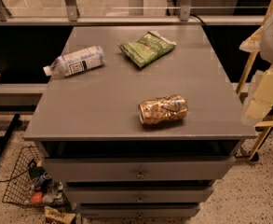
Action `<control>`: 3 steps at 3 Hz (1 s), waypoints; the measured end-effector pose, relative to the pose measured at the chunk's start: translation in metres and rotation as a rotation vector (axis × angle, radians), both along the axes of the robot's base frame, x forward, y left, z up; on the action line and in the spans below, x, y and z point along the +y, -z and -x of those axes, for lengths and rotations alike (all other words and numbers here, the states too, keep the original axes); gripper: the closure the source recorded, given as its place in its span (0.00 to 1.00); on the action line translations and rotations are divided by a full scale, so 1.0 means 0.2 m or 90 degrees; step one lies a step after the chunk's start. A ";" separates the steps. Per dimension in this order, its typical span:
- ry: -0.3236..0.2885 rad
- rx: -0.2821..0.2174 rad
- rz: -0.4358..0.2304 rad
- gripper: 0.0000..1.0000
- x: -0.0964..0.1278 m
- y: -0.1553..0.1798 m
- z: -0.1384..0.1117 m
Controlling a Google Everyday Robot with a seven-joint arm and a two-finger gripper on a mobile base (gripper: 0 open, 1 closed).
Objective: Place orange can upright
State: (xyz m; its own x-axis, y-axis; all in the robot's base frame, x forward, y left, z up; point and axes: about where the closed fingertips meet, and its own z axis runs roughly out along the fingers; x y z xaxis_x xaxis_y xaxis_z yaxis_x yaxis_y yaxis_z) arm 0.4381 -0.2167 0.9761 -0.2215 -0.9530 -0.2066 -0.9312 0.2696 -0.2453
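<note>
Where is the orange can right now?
The orange can lies on its side near the front edge of the grey table, right of middle, in front of the green bag. The gripper is off at the right edge.

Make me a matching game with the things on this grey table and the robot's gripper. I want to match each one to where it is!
Things:
1. orange can
2. plastic bottle
3. green snack bag
4. gripper

Places:
A. far part of the table, near the middle
B. right edge of the view, away from the can
C. lying on its side near the table's front edge
D. lying at the table's left edge

Pairs: 1-C, 2-D, 3-A, 4-B
</note>
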 end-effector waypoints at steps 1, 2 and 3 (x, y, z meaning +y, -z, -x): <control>0.000 0.000 0.000 0.00 0.00 0.00 0.00; -0.098 -0.017 0.032 0.00 0.20 -0.01 -0.02; -0.212 -0.042 0.083 0.00 0.49 0.00 0.00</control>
State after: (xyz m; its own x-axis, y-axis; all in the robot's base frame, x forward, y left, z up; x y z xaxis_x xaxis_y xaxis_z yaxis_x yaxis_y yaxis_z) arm 0.4374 -0.1196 0.9762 0.1151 -0.9899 -0.0828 -0.9436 -0.0829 -0.3204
